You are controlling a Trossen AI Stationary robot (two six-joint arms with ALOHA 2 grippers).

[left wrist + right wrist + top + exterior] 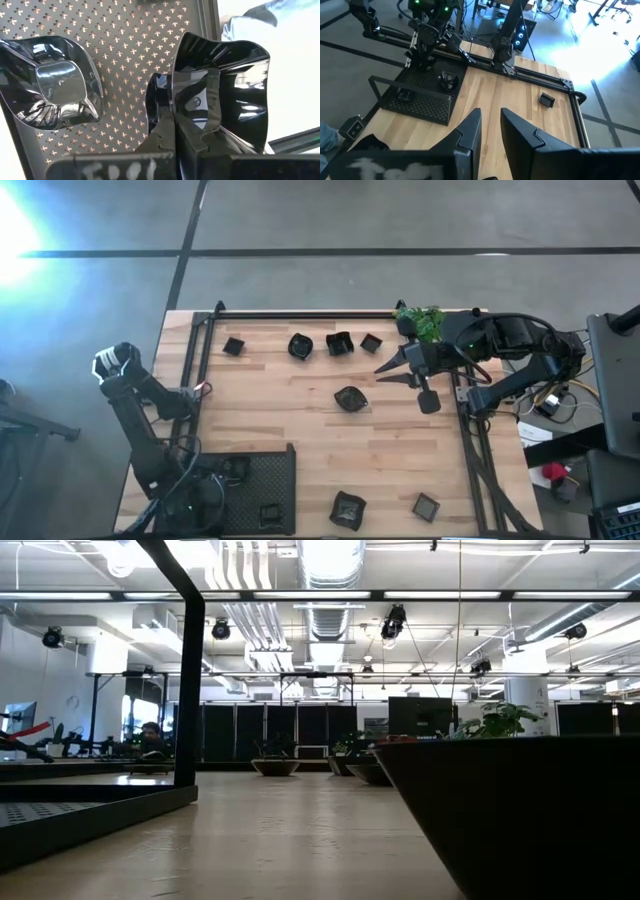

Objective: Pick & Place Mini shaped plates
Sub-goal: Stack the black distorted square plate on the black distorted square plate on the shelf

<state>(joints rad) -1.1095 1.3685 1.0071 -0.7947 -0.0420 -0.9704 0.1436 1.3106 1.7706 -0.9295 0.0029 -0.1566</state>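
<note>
**Left arm placing a plate in the tray; right arm waiting**

Left gripper over the black mesh tray at near left, fingers clenched on a wavy-edged mini plate; another plate already lies on the mesh. Step in hand, I judge: set-down; next calls for lowering, then release (clear of the neighbour). Loose plates dot the table. Right gripper hovers far right, fingers parted, empty. No legible writing.

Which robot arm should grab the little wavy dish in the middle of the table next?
Probably the right. The right gripper hangs open close beside that wavy dish. The left gripper is busy over the black mesh tray, shut on another small plate.
</note>
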